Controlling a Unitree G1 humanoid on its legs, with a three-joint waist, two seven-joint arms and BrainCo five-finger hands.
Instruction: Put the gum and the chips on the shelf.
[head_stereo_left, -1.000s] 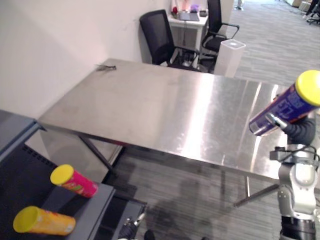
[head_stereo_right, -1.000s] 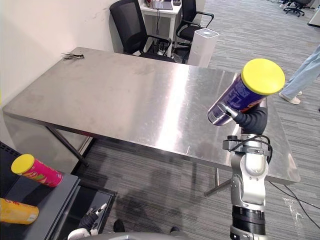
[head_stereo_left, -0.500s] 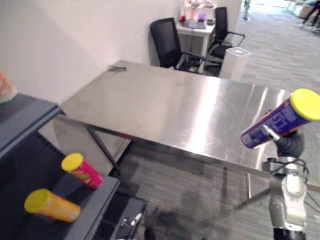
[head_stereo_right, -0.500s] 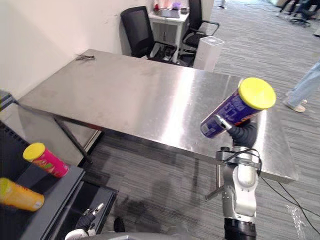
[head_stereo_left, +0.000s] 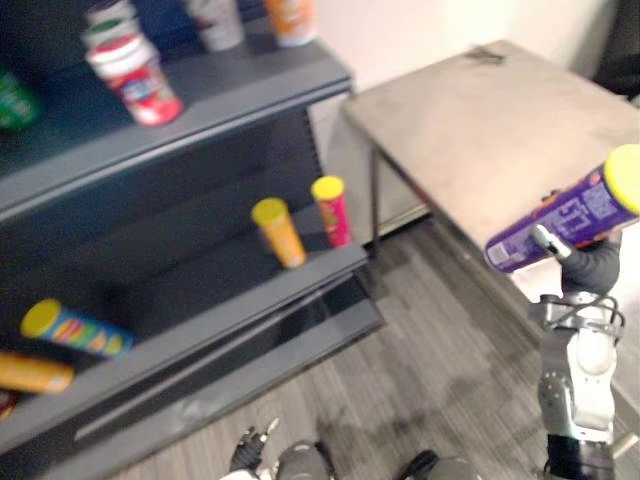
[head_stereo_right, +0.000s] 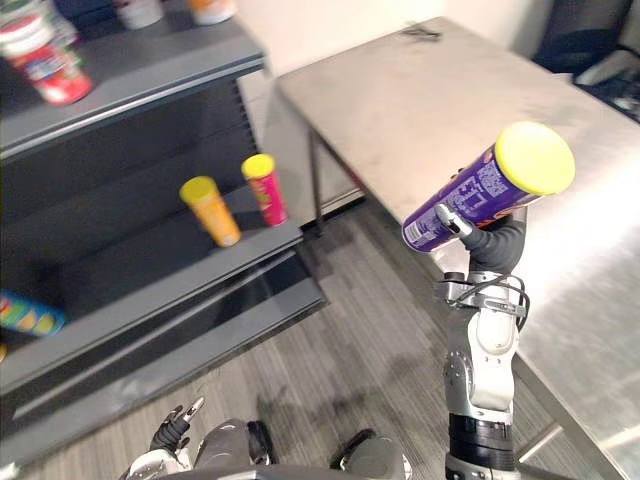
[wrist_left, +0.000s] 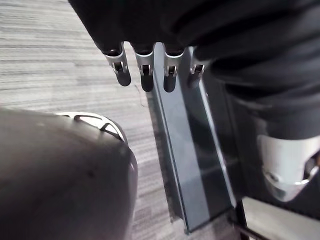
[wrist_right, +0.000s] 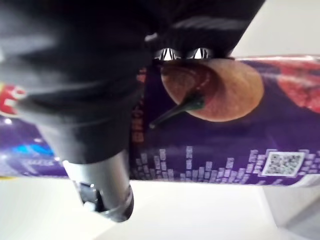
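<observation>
Shelf (head_stereo_left: 250, 85): a dark grey unit on the left with several boards. The middle board has open space to the left of its two upright cans.

Table (head_stereo_left: 480, 150): bare steel, far and to the right, right beside the shelf.

Chips can (head_stereo_right: 470, 195): a purple tube with a yellow lid, held in the air on the right above the near edge of the table. It is tilted, with the lid end higher and to the right. It is not yet on the shelf.

- Handling, as a judgement: light for its size. The wall is thin and stiff and would dent under a hard squeeze, and the printed skin is smooth and likely slippery. The contents are brittle, so it should be set down gently.
- Where to hold: around the middle of the tube, away from the lid, which could pop off.

Orange can (head_stereo_left: 278, 230) and pink can (head_stereo_left: 332, 208): both stand on the middle board, close together.

Red and white tub (head_stereo_left: 135, 75): sits on the upper board.

Right hand (head_stereo_right: 490, 240): curled around the tube near its middle, so the can sticks out on both sides of the grasp.

Left hand (wrist_left: 145, 75): low, near and to the left. Its fingers hang straight and hold nothing.

Gum: I cannot tell which item it is.
</observation>
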